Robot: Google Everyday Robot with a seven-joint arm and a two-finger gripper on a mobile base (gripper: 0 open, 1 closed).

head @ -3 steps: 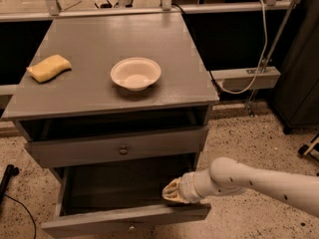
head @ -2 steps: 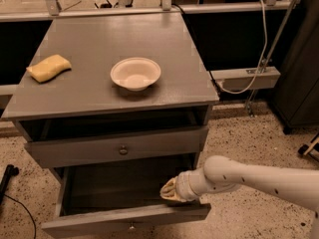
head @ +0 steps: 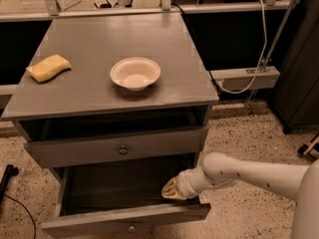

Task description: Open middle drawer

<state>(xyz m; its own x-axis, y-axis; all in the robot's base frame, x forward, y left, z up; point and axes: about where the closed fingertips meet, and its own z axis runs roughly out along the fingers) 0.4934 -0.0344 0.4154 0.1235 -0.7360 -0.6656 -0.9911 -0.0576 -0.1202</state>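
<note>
Since a second ago the arm (head: 249, 173) has crept a little toward 9 o'clock, carrying the gripper (head: 169, 189) slightly deeper across the open bottom drawer (head: 124, 218). The grey cabinet (head: 99, 49) fills the picture from 12 o'clock down to 6. The white arm reaches in from 4 o'clock. The bottom drawer is pulled well out at 6 o'clock, its dark inside showing. Just above it sits the middle drawer (head: 75, 153), its long flat front across the cabinet at about 7 o'clock from centre; it stands out only a little or not at all, and which cannot be told. A pale bowl (head: 135, 73) rests on the cabinet top near centre, with a yellow sponge (head: 48, 67) well apart from it at 9 o'clock. The gripper lies inside the bottom drawer near its right wall, below the middle drawer's front; the claw is closed, but whether it has hold of anything cannot be told. A small round knob (head: 123, 150) marks the middle drawer's centre.
</note>
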